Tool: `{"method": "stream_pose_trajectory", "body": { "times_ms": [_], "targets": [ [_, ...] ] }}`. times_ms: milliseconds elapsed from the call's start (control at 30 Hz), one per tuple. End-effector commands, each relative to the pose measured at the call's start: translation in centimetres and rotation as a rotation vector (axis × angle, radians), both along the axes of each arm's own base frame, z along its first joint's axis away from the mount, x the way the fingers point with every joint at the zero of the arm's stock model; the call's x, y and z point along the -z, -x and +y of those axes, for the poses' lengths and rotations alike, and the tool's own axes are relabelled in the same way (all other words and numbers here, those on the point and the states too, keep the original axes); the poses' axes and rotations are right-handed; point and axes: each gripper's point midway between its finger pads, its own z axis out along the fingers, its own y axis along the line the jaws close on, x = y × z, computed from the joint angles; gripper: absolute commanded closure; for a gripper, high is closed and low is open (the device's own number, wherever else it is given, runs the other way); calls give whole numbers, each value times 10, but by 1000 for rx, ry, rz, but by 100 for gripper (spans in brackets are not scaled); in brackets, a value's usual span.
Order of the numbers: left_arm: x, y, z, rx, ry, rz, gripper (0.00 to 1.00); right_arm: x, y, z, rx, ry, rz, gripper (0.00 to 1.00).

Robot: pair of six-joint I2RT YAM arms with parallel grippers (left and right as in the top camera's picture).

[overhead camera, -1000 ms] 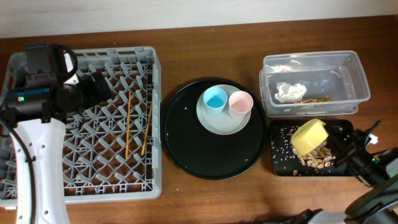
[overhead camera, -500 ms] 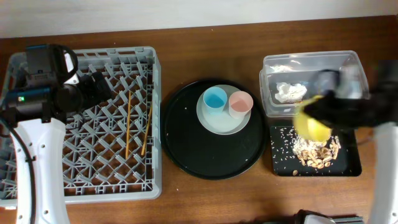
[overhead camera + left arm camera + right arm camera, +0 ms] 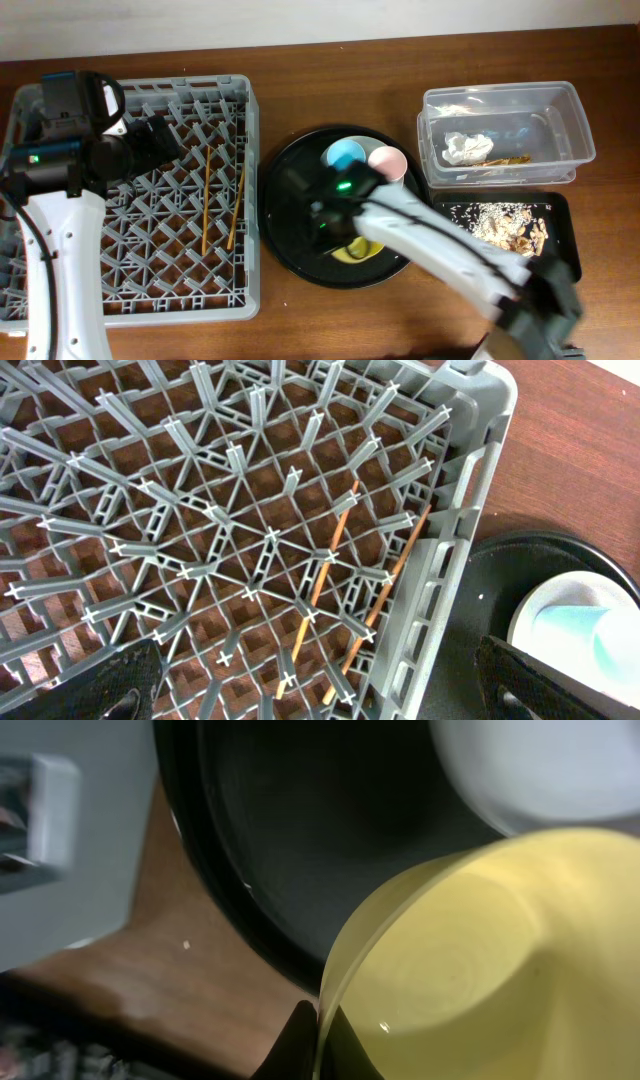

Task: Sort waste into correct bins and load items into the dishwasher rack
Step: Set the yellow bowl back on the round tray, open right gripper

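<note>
Two arms show in the overhead. My left end effector (image 3: 150, 140) hangs over the upper left of the dishwasher rack (image 3: 180, 305). Two wooden chopsticks (image 3: 207, 200) lie flat in the rack's right part, side by side, slightly apart. My right arm reaches from the lower right across the wooden surface (image 3: 330, 60) to the round black tray (image 3: 285, 200). My right end effector (image 3: 335, 218) sits above that tray with the yellow bowl (image 3: 358, 249) under it, near the tray's front edge. The blue cup (image 3: 345, 155) and pink cup (image 3: 388, 160) stand side by side at the tray's far side. The clear tub (image 3: 500, 90) holds the white tissue (image 3: 465, 148) and the brown-gold wrapper (image 3: 503, 160). Just in front of it, the small black tray (image 3: 560, 215) holds the food scraps (image 3: 520, 237).

Left wrist view: fingers spread wide, released, nothing between them. Rack pegs are below, with the chopsticks near the right wall. The grey-white plate (image 3: 530, 622) sits on the round tray under the blue cup.

Right wrist view, blurry: end effector clenched on the bowl's rim, with two dark fingers (image 3: 300, 1045) at the rim. The bowl hangs over the round tray.
</note>
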Motion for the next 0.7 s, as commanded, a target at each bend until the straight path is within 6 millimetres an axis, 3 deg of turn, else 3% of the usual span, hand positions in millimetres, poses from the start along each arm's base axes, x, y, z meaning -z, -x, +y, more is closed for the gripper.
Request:
{"method": "stream_pose_trajectory", "body": {
  "times_ms": [0, 67, 133, 300, 400, 533, 667],
  "targets": [
    [-3, -2, 1, -10, 6, -11, 1, 36, 3, 2, -17, 104, 21, 96],
    [-3, -2, 1, -10, 6, -11, 1, 46, 1, 5, -19, 114, 29, 96],
    [-3, -2, 1, -10, 6, -11, 1, 45, -2, 6, -15, 104, 21, 86],
    [-3, -2, 1, -10, 6, -11, 1, 29, -11, 7, -32, 80, -1, 75],
    [-3, -2, 1, -10, 6, -11, 1, 5, -24, 1, -9, 70, -17, 74],
    [-3, -2, 1, -10, 7, -11, 1, -52, -56, -33, 97, 65, -60, 75],
    [-3, -2, 1, -10, 6, -11, 1, -86, -77, -70, 215, 42, -90, 73]
  ]
}}
